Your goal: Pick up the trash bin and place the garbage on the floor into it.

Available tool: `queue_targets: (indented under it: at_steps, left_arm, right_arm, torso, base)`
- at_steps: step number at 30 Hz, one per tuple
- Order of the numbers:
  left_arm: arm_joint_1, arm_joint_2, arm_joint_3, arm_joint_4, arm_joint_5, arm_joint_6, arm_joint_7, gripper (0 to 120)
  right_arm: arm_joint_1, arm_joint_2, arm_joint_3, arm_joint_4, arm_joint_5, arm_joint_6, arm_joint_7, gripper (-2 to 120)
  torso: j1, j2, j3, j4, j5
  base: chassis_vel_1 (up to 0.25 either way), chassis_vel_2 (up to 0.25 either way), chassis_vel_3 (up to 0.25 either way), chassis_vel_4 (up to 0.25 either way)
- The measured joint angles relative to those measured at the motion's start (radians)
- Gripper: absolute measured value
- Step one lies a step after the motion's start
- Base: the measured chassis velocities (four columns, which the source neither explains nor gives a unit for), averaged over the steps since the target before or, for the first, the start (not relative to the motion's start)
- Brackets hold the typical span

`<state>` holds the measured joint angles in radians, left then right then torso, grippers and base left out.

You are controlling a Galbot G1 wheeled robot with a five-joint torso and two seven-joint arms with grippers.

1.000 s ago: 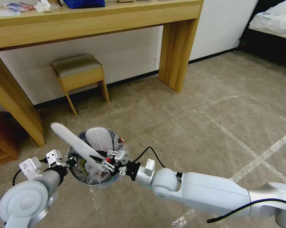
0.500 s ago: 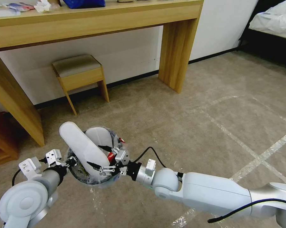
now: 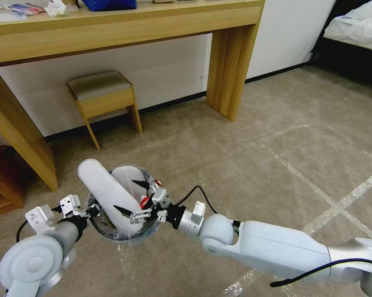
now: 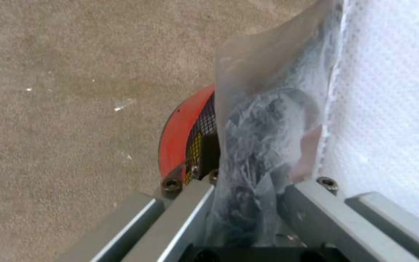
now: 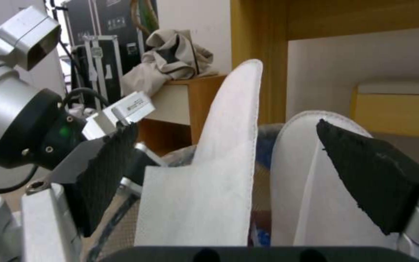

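Observation:
The trash bin (image 3: 124,233) is at lower left in the head view, with its red rim (image 4: 180,134) and crinkled clear bag (image 4: 263,138) showing in the left wrist view. My left gripper (image 3: 91,210) is shut on that rim and bag. Two pieces of garbage, long white insoles, stand in the bin: one (image 3: 103,187) leans out toward the left and the other (image 3: 130,177) stands behind it. My right gripper (image 3: 130,197) is open just over the bin's right side. Its black pads (image 5: 107,171) stand apart on either side of the nearer insole (image 5: 219,174) without touching it.
A wooden desk (image 3: 124,29) runs along the far wall, with a small stool (image 3: 103,97) under it and a desk leg (image 3: 231,70) at mid-right. A bed (image 3: 359,29) stands at the far right. Tape lines (image 3: 317,189) cross the open carpet floor on my right.
My right gripper opened and let go of the long insole, which settled leaning in the bin. The gripper has since drawn back slightly. The left arm and bin have stayed put.

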<state>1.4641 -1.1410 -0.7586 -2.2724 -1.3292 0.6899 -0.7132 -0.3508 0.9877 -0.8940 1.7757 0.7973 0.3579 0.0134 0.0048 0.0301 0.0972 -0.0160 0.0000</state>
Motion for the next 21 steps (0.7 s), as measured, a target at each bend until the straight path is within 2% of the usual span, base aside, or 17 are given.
queue_targets:
  at_steps: [15, 21]
  left_arm:
    - [0.002, -0.001, 0.000, 0.008, 0.007, 0.000, 0.001, 0]
    - [0.004, -0.001, -0.004, 0.009, 0.009, 0.000, 0.002, 0]
  right_arm:
    - [-0.001, -0.019, 0.086, 0.044, 0.000, 0.000, -0.003, 95]
    - [-0.025, -0.035, 0.182, 0.081, 0.004, 0.010, -0.017, 95]
  torso:
    - [0.000, 0.000, 0.000, 0.0000, 0.0000]
    - [0.000, 0.000, 0.000, 0.0001, 0.0000]
  base:
    - [0.000, 0.000, 0.000, 0.000]
    - [0.000, 0.000, 0.000, 0.000]
